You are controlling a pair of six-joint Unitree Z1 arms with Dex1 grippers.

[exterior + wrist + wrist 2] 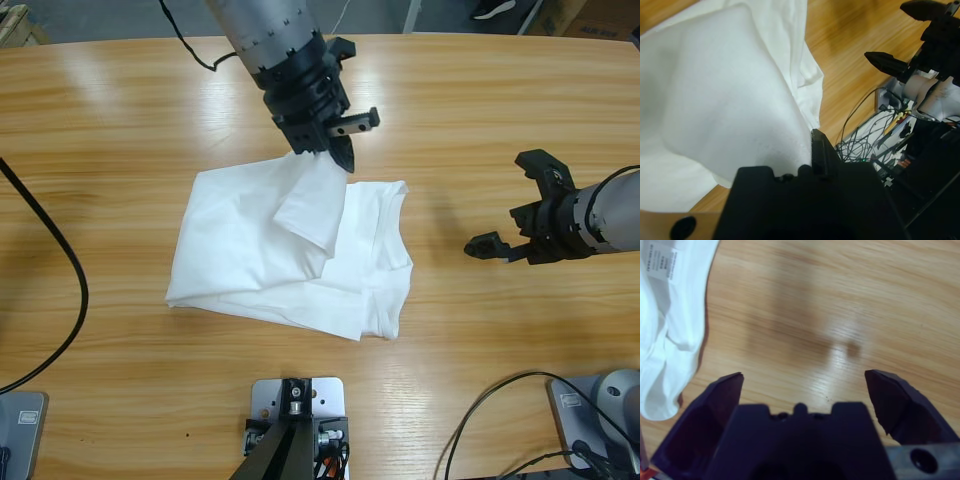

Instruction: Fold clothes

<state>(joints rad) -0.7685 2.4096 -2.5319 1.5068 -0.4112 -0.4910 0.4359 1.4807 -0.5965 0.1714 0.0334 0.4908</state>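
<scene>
- Left wrist view: my left pincer (812, 160) is clamped on a fold of the shirt (730, 100); the white cloth runs straight up from the jaw and fills most of the view.
- Past the cloth edge, bare table (850, 65), then my right pincer (900, 62) at the far side, with a tangle of cables (865, 135) below it.
- Right wrist view: right pincer (805, 385) gapes wide, nothing between the jaws, only wood grain ahead.
- Shirt edge shows at that view's left, with the printed label (662, 262) in the upper corner; cloth and jaws are apart.
- High view: shirt (290, 250) lies partly folded near the table's (120, 130) middle, one flap lifted to the left pincer (335, 140), which comes down from the top edge.
- Collar side of the shirt faces the right pincer (515, 210), which hangs well apart from it.
- Black cable (60, 270) curves along the table's left edge.
</scene>
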